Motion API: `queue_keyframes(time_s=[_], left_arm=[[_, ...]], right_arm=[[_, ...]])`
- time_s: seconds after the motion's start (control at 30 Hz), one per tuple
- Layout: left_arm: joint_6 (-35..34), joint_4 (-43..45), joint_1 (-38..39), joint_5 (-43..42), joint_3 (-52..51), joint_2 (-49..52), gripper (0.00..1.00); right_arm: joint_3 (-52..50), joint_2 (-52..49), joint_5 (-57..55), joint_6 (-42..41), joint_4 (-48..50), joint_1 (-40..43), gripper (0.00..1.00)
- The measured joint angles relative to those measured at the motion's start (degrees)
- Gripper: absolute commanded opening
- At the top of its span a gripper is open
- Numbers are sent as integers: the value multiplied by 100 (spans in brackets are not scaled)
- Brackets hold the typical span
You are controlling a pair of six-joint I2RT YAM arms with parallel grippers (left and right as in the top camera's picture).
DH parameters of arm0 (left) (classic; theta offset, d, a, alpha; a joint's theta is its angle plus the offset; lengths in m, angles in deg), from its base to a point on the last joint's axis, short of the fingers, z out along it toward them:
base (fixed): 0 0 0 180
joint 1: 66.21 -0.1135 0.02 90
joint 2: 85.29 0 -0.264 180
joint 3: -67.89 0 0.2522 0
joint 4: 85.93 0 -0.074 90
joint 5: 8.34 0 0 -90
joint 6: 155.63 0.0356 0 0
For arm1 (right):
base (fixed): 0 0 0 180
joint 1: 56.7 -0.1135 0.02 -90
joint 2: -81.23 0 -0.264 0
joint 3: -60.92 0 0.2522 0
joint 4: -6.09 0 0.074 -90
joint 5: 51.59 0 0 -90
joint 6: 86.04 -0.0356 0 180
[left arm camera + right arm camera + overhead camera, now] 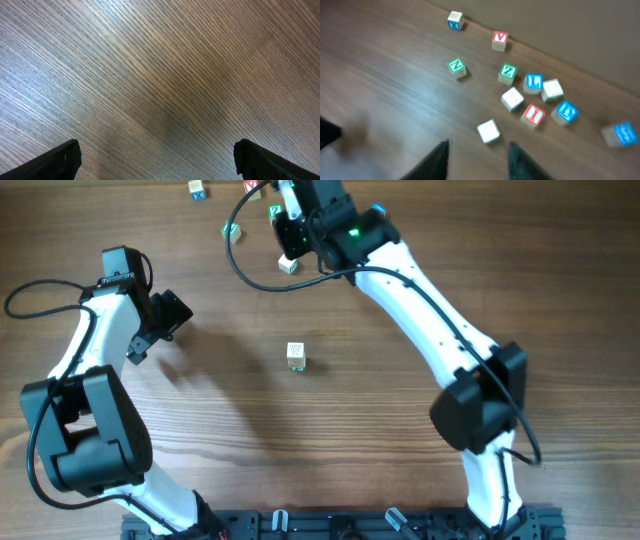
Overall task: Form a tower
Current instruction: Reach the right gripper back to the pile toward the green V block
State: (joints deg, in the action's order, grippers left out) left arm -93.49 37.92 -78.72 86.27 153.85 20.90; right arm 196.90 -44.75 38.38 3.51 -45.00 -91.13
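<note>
At the centre of the overhead frame stands the tower (pixel 296 356), a one-cube-wide column of pale wooden letter cubes on the table (pixel 400 470); its height is hard to read from above. It should be light and stiff but easily toppled, since the cubes only rest on one another and their smooth faces may slide. Better to leave it alone and lower each new cube squarely onto its top, holding that cube by two opposite side faces. Well apart from it, at the upper edge of that frame, the right gripper (pixel 477 150) hovers with jaws partly parted and nothing between them, a plain-faced cube (pixel 488 131) just ahead of its fingertips among the loose letter cubes (pixel 508 73). At the left, the left gripper (pixel 157 155) stands wide and empty above bare wood, the tower off to its right
</note>
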Motion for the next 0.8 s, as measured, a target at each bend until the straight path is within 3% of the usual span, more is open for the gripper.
queue_keyframes(time_s=[0.2,0.37,0.8], left_arm=[[0,-4,0,2,0,0,100],[0,-4,0,2,0,0,100],[0,-4,0,2,0,0,100]], right_arm=[[-15,-1025,216,767,321,0,73],[-37,-1659,389,981,761,17,81],[-70,-2186,1231,1023,1429,562,78]])
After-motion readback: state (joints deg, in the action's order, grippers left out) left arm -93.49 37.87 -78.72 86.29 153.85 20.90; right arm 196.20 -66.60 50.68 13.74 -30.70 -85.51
